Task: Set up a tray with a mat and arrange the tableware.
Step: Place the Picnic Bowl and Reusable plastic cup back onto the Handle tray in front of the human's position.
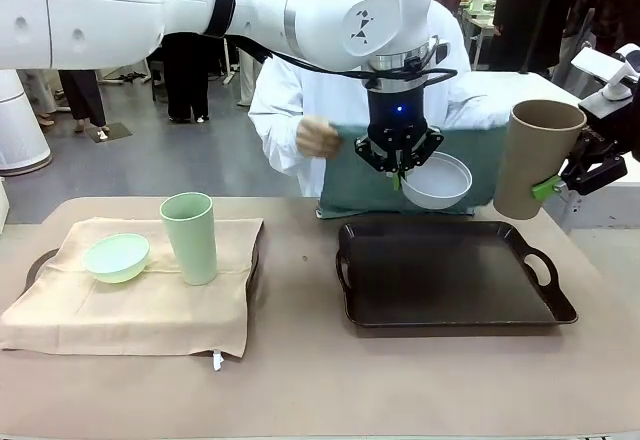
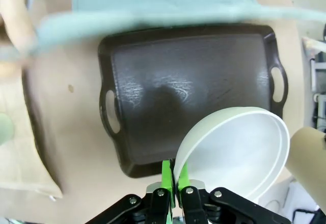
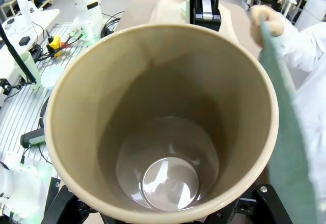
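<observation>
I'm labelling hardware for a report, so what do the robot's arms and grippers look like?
The left arm is glossy white with a black logo and a black cable. Its left gripper is black with a blue light and green-padded fingers. The right gripper is black with green pads too.

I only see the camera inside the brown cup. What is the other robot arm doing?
Observer: The left gripper pinches the rim of a white bowl, holding it up above the dark tray.
Operator: Is anything on that tray?
Observer: No, its bottom is bare. A person holds a teal mat up behind it.
Operator: Where are the green things?
Observer: The green bowl and green cup sit on a beige cloth on another tray at the left.
Operator: How is my cup held?
Observer: The right gripper clamps the brown cup from the side, off the table.
</observation>
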Motion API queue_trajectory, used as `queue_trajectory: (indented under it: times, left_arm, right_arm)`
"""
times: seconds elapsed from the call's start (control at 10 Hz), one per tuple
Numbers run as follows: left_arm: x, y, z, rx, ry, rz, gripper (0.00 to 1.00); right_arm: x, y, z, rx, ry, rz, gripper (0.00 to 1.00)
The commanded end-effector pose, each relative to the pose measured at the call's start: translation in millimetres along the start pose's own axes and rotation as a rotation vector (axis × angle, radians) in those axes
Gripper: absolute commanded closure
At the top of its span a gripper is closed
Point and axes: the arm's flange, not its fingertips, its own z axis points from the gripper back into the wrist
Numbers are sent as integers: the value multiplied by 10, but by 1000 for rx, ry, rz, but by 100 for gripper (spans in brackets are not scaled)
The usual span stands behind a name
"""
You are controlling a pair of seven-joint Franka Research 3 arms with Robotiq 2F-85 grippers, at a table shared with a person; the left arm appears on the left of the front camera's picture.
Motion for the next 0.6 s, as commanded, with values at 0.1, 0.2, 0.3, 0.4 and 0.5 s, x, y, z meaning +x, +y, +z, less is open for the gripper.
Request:
queue_trajectory:
  times: [0.1,0.2,0.3,0.4,0.5]
  left_arm:
    - [22,7,37,-14,7,-14,100]
    - [22,7,37,-14,7,-14,100]
    - [22,7,37,-14,7,-14,100]
    - [22,7,37,-14,7,-14,100]
    - [22,7,37,-14,7,-14,100]
  right_arm:
    - [10,-17,5,-6,1,12,78]
    - [10,-17,5,-6,1,12,78]
    - [10,-17,5,-6,1,12,78]
    - [10,-17,5,-6,1,12,78]
    - [10,-17,5,-6,1,12,78]
